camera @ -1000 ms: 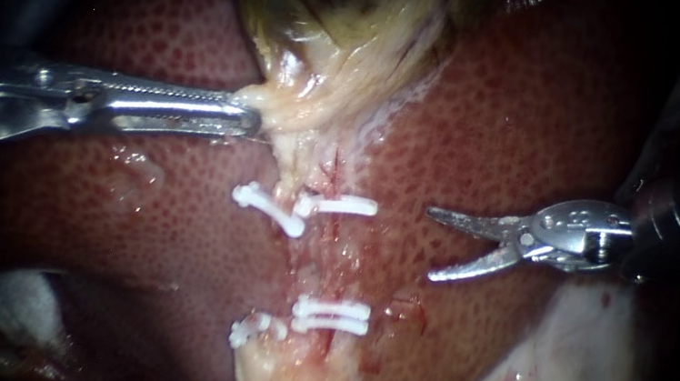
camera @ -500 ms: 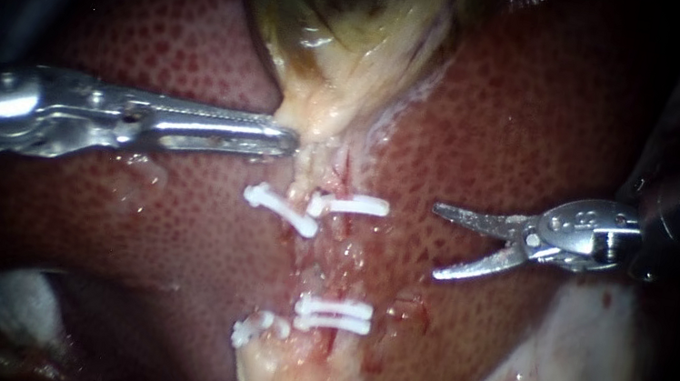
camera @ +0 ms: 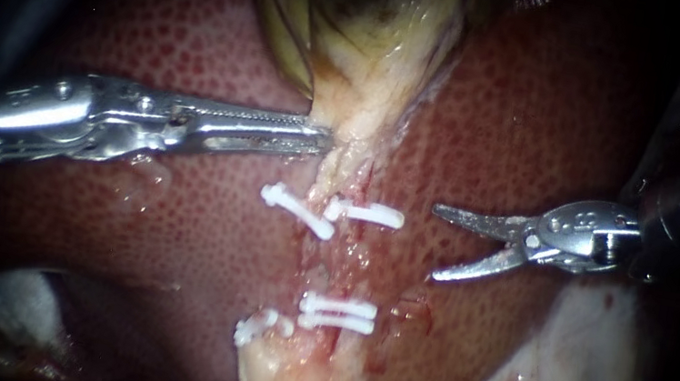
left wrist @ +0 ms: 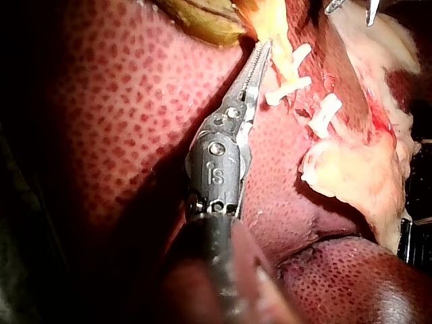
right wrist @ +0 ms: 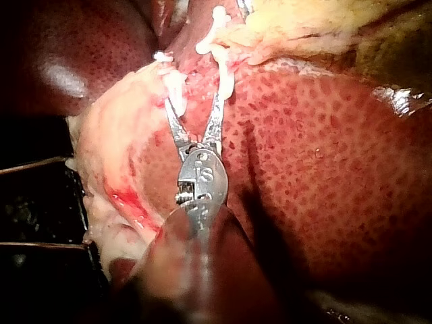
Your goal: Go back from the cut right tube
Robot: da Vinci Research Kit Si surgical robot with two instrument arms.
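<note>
Jaws: left instrument (camera: pixel 323 135) clamped on gallbladder (camera: pixel 358 83); right instrument (camera: pixel 434 243) spread wide, near clips (camera: pixel 364 213), over liver (camera: pixel 510 108)

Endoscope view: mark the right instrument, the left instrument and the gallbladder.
Right instrument (camera: pixel 433 243): endoscope view, midway between its open jaw tips.
Left instrument (camera: pixel 326 137): endoscope view, at its closed tip on the tissue.
Gallbladder (camera: pixel 355 46): endoscope view, on its pale lower wall.
</note>
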